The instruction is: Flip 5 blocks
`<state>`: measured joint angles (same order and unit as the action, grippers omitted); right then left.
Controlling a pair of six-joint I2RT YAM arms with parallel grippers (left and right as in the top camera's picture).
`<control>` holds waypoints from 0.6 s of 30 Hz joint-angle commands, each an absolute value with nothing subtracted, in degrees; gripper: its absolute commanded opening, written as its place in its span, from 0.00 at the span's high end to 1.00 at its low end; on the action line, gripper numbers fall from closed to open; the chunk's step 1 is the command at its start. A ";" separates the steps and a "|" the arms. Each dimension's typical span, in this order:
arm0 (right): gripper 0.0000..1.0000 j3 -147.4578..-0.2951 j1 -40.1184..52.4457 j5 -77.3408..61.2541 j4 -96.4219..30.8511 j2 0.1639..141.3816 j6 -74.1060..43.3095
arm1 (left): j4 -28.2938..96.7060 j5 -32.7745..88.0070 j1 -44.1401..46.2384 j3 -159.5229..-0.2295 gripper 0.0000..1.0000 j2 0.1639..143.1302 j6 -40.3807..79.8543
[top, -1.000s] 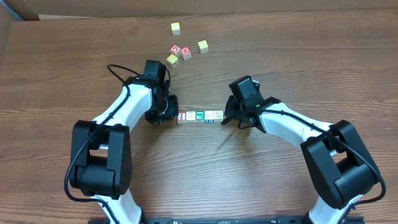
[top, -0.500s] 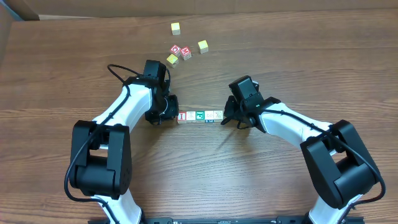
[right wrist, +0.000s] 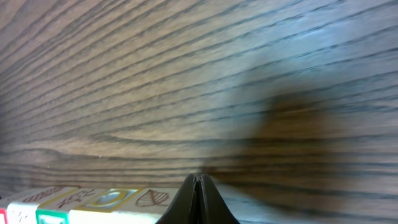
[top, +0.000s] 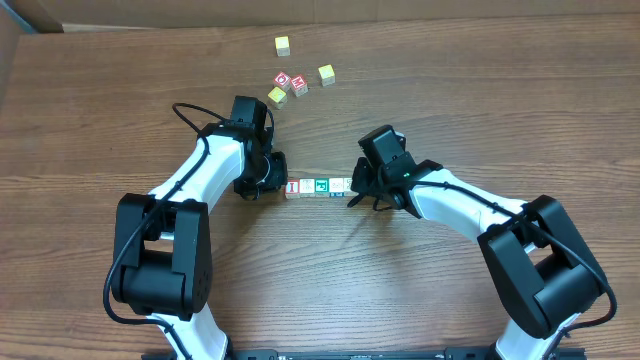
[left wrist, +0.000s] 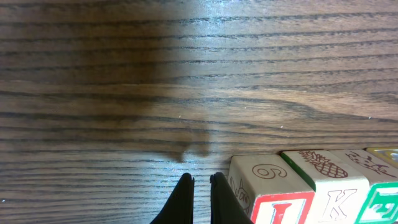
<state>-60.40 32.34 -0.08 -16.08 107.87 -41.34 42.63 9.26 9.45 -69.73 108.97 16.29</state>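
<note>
Five blocks (top: pixel 322 186) lie in a tight row near the middle of your bench (top: pixel 320 280), between the two hands. Your left hand (left wrist: pixel 200 198) is pinched shut on nothing, its tips just beside the end block (left wrist: pixel 261 177) that shows a 6. Your right hand (right wrist: pixel 198 196) is also shut and empty, low at the row's other end. You cannot tell whether it touches.

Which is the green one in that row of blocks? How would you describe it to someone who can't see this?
On the wooden table, look between the left arm and the right arm for a short row of blocks. The green block sits in its middle. Its top alone shows green; its neighbours are whitish, and the end block by the left arm shows red.
</note>
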 commanded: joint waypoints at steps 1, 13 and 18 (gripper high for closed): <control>0.96 -60.05 32.88 -0.32 -15.70 108.47 -41.58 | 42.59 9.50 9.78 -69.25 0.96 109.40 15.42; 0.96 -60.05 32.95 -0.34 -16.45 108.47 -41.60 | 42.54 9.50 9.89 -69.12 0.96 109.40 15.44; 0.96 -60.05 32.95 -0.34 -16.97 108.47 -41.60 | 42.54 9.56 9.91 -69.12 0.96 109.40 15.44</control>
